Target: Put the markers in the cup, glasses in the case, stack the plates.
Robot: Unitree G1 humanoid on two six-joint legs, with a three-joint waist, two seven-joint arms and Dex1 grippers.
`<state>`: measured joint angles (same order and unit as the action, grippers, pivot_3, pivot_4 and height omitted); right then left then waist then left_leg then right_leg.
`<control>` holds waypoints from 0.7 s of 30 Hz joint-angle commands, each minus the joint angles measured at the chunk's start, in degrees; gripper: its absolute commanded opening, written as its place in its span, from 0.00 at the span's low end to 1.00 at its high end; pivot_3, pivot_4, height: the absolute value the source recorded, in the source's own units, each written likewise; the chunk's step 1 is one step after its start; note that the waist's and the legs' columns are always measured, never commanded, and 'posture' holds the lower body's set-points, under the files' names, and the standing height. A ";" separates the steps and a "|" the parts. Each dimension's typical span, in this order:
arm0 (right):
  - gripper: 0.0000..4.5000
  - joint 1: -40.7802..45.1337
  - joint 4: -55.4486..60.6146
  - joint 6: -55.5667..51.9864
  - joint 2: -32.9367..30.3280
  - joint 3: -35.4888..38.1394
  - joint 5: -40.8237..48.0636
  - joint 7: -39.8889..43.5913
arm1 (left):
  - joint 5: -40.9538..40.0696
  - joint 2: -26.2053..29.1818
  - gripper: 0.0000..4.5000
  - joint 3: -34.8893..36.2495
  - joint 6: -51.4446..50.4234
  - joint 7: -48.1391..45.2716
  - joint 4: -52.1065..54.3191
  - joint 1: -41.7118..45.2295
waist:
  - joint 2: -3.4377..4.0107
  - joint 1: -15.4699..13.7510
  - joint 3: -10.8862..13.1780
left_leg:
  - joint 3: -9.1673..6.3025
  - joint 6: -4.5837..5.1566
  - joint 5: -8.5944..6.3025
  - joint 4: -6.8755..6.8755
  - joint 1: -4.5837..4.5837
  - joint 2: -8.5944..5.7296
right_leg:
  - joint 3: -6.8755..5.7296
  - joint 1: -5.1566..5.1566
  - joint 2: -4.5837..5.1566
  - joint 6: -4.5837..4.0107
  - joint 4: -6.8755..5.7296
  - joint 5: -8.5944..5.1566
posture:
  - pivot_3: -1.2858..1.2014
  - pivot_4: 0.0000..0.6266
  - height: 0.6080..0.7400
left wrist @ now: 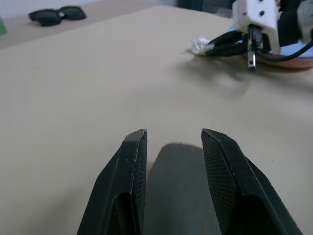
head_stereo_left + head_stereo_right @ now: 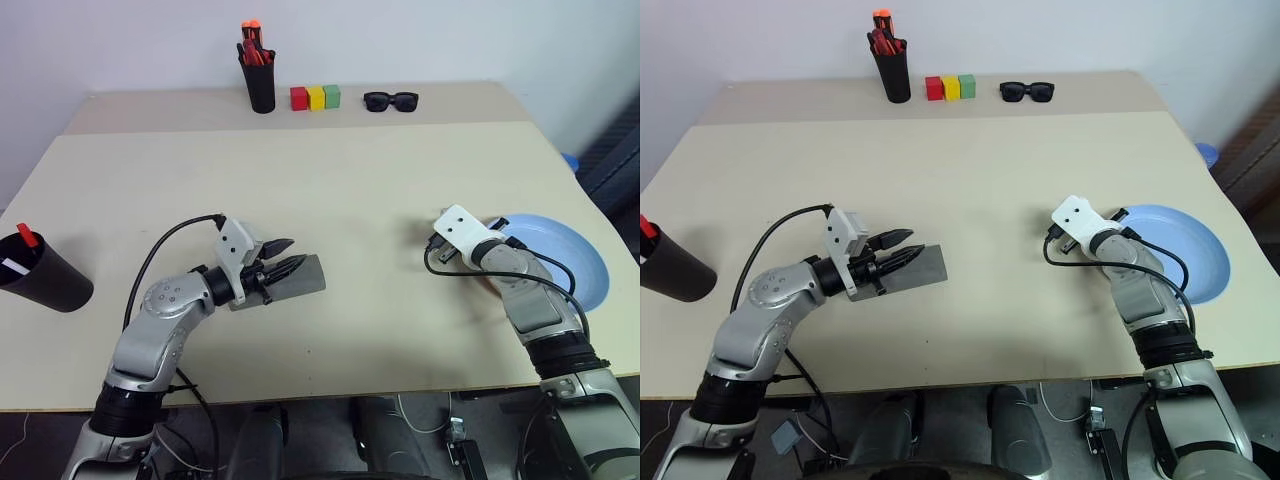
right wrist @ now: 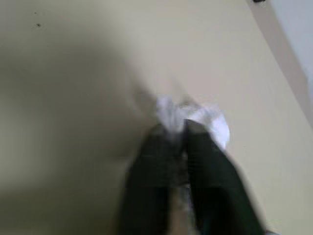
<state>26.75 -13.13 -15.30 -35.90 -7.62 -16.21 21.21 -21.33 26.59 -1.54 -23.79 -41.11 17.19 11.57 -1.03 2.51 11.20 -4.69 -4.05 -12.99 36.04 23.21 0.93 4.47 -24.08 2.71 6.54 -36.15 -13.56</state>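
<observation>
My left gripper (image 2: 285, 258) is open around the grey case (image 2: 303, 277), which rests on the table's near left part; the case lies between the fingers (image 1: 129, 161) in the left wrist view. The glasses are in sight. My right gripper (image 3: 173, 129) is shut, its tips pinching a small white crumpled wad (image 3: 200, 117) on the table beside the plates. The light blue plate (image 2: 560, 255) rests on the salmon pink one (image 1: 293, 61). At the far left, the black cup (image 2: 45, 275) holds the markers: a red cap (image 2: 27, 236) and a white body (image 2: 13, 266) stick out.
Along the back edge stand a tall black holder (image 2: 261, 80) of red-orange pens, red, yellow and green blocks (image 2: 316, 97), and black sunglasses (image 2: 390, 100). The plates sit close to the table's right edge.
</observation>
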 commanded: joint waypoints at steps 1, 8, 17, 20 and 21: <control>0.01 -0.40 5.56 -0.96 -1.58 2.44 -0.53 0.02 | -0.90 0.89 0.39 1.45 -0.22 0.35 2.88 -0.78 | 0.00 0.04 0.00 | 0.00 0.00 0.00 0.01 0.00 0.00 | 0.00 0.00 0.00 0.00 0.00 0.00 | 0.52 0.24 1.00; 0.01 -9.48 22.20 -13.20 -8.10 14.91 1.36 3.50 | -0.40 2.15 0.39 4.90 1.91 0.93 -1.40 -2.47 | 0.03 -0.50 0.01 | -0.01 0.00 0.00 0.03 0.04 0.00 | -0.01 0.00 0.01 0.00 0.02 -0.03 | 0.52 0.24 1.00; 0.88 -11.46 23.99 -13.31 -7.79 16.12 2.45 3.10 | 3.32 0.82 0.39 7.56 7.68 6.33 -4.89 -3.54 | 0.04 1.14 -0.02 | 0.18 0.01 -0.01 0.01 -0.19 0.01 | 0.13 0.04 0.00 -0.20 -0.05 -0.09 | 0.52 0.24 1.00; 0.88 -7.06 22.22 -9.43 -2.01 15.69 8.46 4.26 | 7.03 0.12 0.39 8.71 7.53 12.48 -5.71 -3.96 | -0.01 1.53 -0.04 | 0.17 0.01 -0.01 -0.03 -0.26 0.04 | 0.14 0.06 -0.03 -0.20 -0.08 -0.08 | 0.52 0.24 1.00; 0.88 -6.09 21.48 -8.29 -0.48 15.96 10.42 4.98 | 8.11 0.00 0.39 8.75 6.94 14.23 -5.81 -3.95 | -0.03 1.52 -0.04 | 0.15 0.01 -0.01 -0.04 -0.27 0.05 | 0.13 0.07 -0.07 -0.17 -0.09 -0.07 | 0.52 0.24 1.00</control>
<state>19.67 8.45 -26.23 -37.68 8.14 -9.47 25.40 -15.21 26.53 4.94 -17.05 -30.08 11.11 7.79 -1.06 4.04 11.16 -4.57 -4.03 -13.00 35.97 22.93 0.99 4.60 -24.00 2.62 6.47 -36.23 -13.58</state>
